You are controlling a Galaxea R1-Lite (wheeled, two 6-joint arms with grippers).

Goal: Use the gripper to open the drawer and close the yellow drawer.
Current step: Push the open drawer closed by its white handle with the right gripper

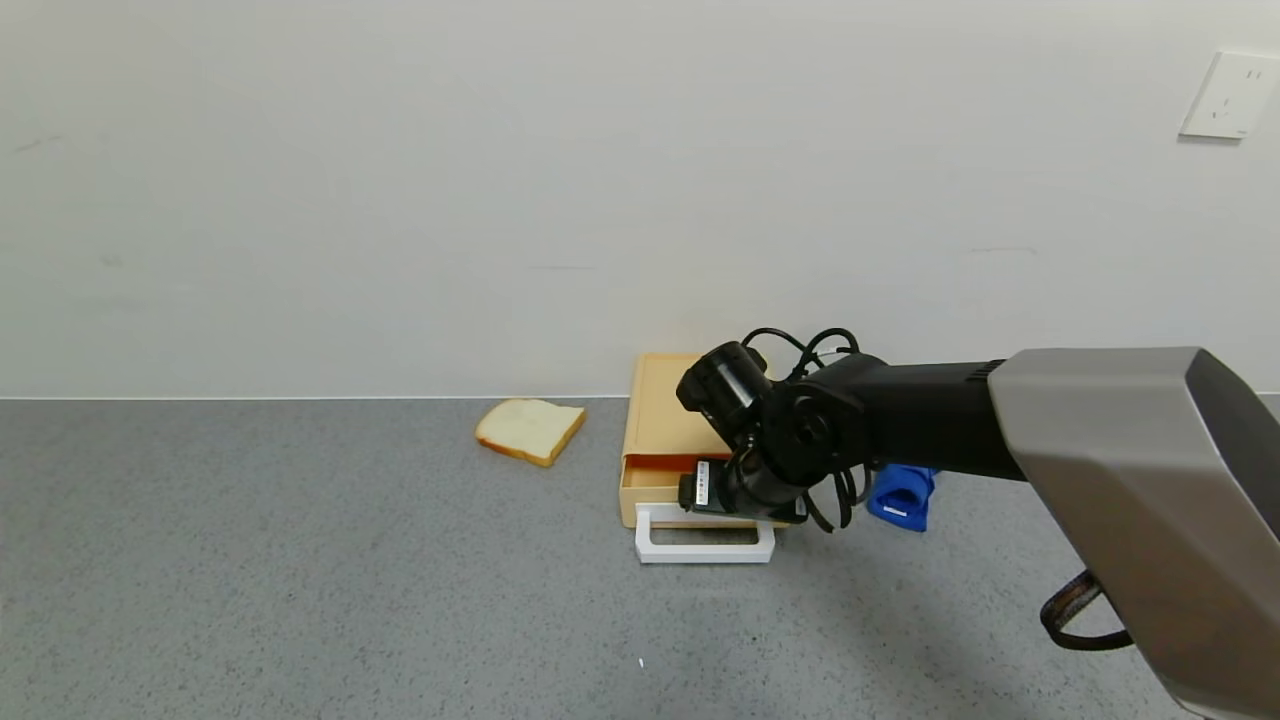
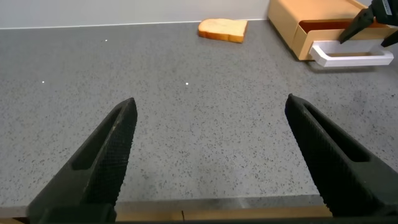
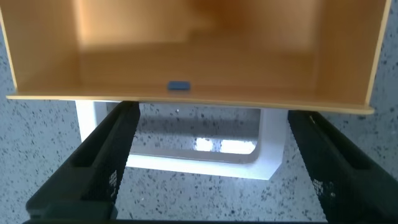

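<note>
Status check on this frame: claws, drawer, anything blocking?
Right claw open over the white handle. Left claw open, idle over bare table. Drawer pulled partly out. Nothing blocking.

Showing: 1 drawer [image 1: 665, 430], 1 handle [image 1: 704, 545], 1 bread slice [image 1: 530, 430], 1 blue object [image 1: 902, 497], 1 wall socket [image 1: 1229, 95], 2 grippers [image 2: 211, 155] [image 3: 211, 158].

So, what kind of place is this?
Probably an indoor test bench, not a real kitchen: a bare grey speckled table against a plain white wall with a socket, holding a yellow drawer.
</note>
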